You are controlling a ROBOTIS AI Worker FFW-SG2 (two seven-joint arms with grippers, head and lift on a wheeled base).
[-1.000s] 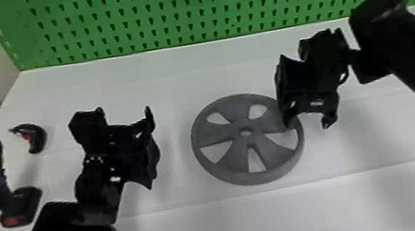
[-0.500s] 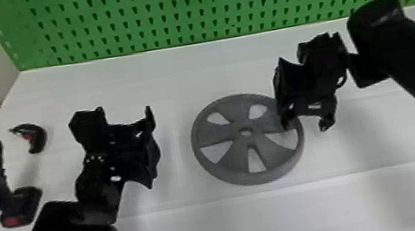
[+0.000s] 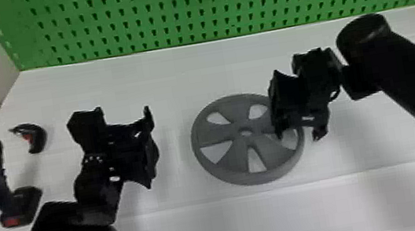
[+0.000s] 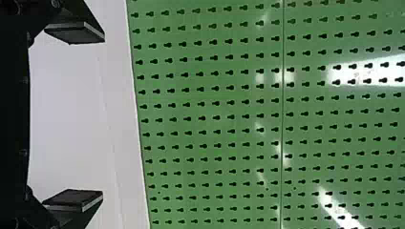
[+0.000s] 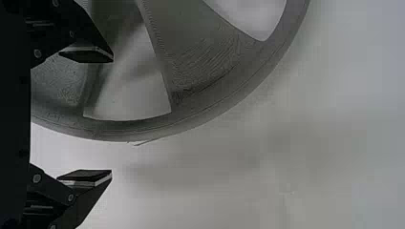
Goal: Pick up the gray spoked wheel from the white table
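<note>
Gray spoked wheel [image 3: 234, 152] unmoved, right hand [image 3: 298, 136], fingers apart, now farther over its rim.

left gripper [image 3: 124, 115] facing forward, jaws apart | right gripper [image 3: 299, 133] angled down, jaws apart

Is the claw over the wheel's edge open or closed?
Open: both fingers of the right gripper stand apart, the wheel's rim visible between them.

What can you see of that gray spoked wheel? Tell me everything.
The gray spoked wheel lies flat on the white table. Broad spokes part five openings between its thick rim and hub, which has a small hole. Fine surface lines suggest plastic. The robot's open black right claw is at its right edge, partly hiding it; I can't tell whether they touch.
</note>
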